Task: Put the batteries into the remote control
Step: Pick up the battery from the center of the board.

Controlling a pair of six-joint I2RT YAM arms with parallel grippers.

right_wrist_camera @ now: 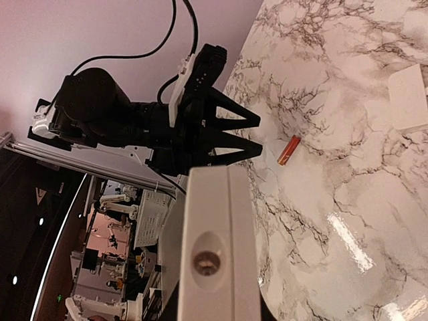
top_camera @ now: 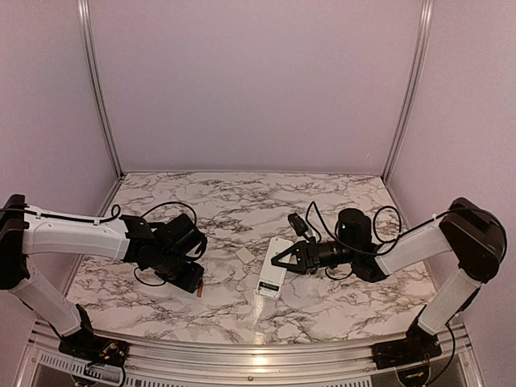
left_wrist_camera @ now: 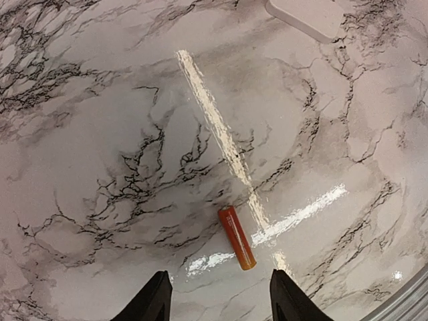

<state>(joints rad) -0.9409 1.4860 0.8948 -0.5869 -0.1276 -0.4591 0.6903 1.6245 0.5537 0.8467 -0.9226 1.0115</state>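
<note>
So, starting with the left wrist camera: the orange battery [left_wrist_camera: 237, 237] lies flat on the marble table [left_wrist_camera: 100, 100], just ahead of the left gripper [left_wrist_camera: 217, 304] and lined up with the gap between its tips. The jaws stand about half apart with nothing between them and nothing touching them. The battery's long axis points mostly away from the gripper, leaning a little to one side, so I'd guess the fingers would close across its thin waist rather than end to end. To me that's the bit that matters: it only needs to go forward and down. The little white cover [left_wrist_camera: 307, 17] sits well off at the far edge of that view.

Over on the right wrist camera, the remote [right_wrist_camera: 214, 227] fills the foreground edge-on. You can just see the tips of that arm's own fingers at the bottom edge, gripping it from either side. Further off you can see the left gripper's two prongs spread and aimed at the orange battery, which is near them but not touching.

From the top camera, the right gripper [top_camera: 276, 261] looks pinched shut on the edge of the remote, which lies between the two arms. The orange battery is by the left gripper's tips, well apart from the right one, so the left arm is clearly nearer. I can't find the dark battery in any view.
</note>
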